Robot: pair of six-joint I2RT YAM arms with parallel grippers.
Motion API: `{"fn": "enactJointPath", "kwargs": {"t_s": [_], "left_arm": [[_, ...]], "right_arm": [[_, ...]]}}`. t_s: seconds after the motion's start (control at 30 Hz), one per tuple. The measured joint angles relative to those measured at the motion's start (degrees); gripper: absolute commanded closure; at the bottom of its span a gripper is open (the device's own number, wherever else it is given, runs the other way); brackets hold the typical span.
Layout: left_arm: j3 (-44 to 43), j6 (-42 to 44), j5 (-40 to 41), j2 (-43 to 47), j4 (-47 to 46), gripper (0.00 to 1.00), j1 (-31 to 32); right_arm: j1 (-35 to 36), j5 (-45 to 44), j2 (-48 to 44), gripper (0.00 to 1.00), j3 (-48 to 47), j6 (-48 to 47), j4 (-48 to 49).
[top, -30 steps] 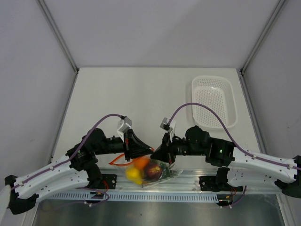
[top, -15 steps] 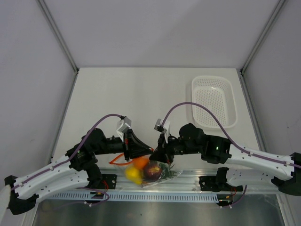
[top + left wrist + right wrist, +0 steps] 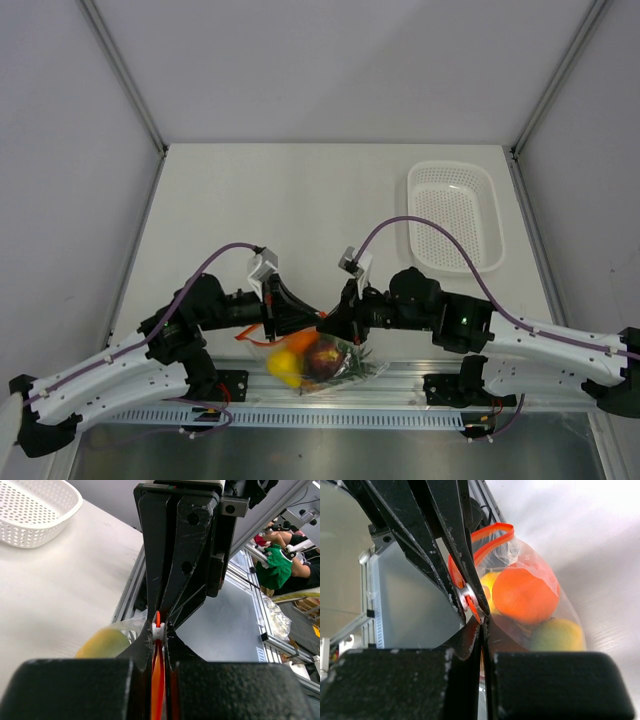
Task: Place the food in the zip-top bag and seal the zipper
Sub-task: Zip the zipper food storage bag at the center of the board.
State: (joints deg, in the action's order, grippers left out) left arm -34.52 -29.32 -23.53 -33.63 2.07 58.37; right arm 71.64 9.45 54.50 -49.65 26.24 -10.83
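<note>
Fruit point(image 3: 525, 595) sits in the bag point(image 3: 517, 547), my left gripper point(image 3: 158, 630) and right gripper point(image 3: 482, 622) both clamp its zipper point(image 3: 490, 530); sealing, I judge, needs one sliding along it.

right gripper point(image 3: 482, 626) — jaws pinched on zipper point(image 3: 492, 529) | zip-top bag point(image 3: 520, 550) (clear) — holds orange point(image 3: 525, 596), yellow-green fruit point(image 3: 560, 635)

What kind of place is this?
Likely a robotics lab work cell: a white table enclosed by grey panels, with black-and-white robot arms, left and right, on a slotted aluminium rail.
</note>
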Motion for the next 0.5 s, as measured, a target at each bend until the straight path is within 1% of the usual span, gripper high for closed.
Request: {"fn": "enactJointPath", "kwargs": {"t_s": [0.23, 0.5], "left_arm": [[0.37, 0.50, 3.13, 2.38, 3.37, 0.99, 0.00], [0.37, 0.92, 5.86, 3.93, 6.49, 0.99, -0.02]], "right_arm": [[0.02, -1.07, -0.52, 1.00, 3.30, 3.74, 6.29], [-0.07, -1.55, -1.99, 1.00, 5.01, 5.73, 8.17]]}}
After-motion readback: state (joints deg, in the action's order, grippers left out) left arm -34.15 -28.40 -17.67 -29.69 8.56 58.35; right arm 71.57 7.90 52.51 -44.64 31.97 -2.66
